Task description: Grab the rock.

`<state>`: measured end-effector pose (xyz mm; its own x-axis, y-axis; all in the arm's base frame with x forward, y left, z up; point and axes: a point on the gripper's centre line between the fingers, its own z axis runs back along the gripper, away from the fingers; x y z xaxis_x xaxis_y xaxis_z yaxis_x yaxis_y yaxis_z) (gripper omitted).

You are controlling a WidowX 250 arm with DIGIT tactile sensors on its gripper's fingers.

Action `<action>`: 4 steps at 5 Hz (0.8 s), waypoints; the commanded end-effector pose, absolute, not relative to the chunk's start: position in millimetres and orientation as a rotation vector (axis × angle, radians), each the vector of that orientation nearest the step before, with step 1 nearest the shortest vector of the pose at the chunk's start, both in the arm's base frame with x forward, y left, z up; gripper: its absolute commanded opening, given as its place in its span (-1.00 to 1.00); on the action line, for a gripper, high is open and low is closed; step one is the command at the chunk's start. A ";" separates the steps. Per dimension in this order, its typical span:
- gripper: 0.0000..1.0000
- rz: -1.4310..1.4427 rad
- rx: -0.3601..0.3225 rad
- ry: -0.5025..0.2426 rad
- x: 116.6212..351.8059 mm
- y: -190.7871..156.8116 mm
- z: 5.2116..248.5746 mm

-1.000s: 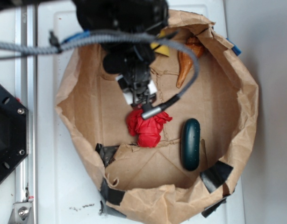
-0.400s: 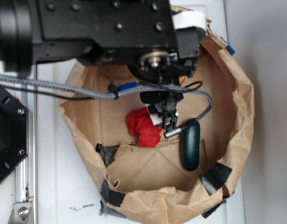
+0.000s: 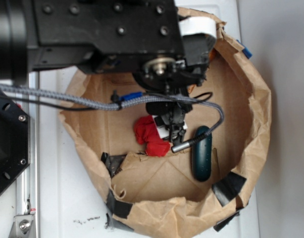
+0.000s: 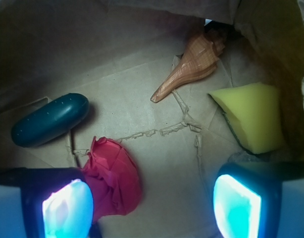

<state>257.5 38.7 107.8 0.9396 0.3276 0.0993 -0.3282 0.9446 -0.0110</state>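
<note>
Pincer (image 4: 152, 208) fingers are being held spread apart, empty, along the wrist view's bottom edge. Red crumpled paper (image 4: 112, 181) is lying by the left finger, a green oblong (image 4: 49, 119) at left, yellow sponge (image 4: 253, 116) right, seashell (image 4: 191, 64) farther, upper centre. No rock can be made out.
</note>
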 end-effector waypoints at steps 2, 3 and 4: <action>1.00 0.585 0.022 -0.154 255.7 82.1 103.9; 1.00 0.623 0.034 -0.142 256.8 93.1 99.8; 1.00 0.634 0.053 -0.153 254.7 101.3 97.7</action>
